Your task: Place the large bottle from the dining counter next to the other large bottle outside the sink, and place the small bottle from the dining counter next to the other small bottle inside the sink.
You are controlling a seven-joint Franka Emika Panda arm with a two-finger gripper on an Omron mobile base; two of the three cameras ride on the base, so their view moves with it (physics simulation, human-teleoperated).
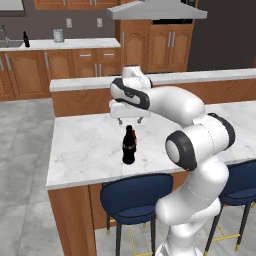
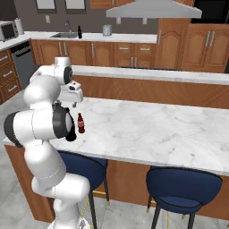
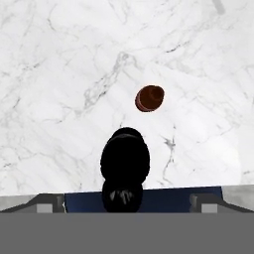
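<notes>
Two bottles stand upright on the dining counter (image 1: 85, 145), a smooth, veined white-grey marble slab over brown wood: large bottle (image 1: 129, 145), glossy black and round-shouldered, near the near edge; small bottle (image 3: 149, 98), reddish-brown, just beside it. Gripper (image 1: 129, 119) hangs above them, fingers spread wide, holding nothing. Far left, another dark bottle (image 1: 26, 39) stands beside the sink (image 1: 9, 44).

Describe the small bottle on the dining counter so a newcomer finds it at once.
Start at the dining counter, the marble slab above the blue stools. Near its left end two bottles stand close together. The small bottle is reddish-brown and shorter than the black large bottle beside it.
</notes>
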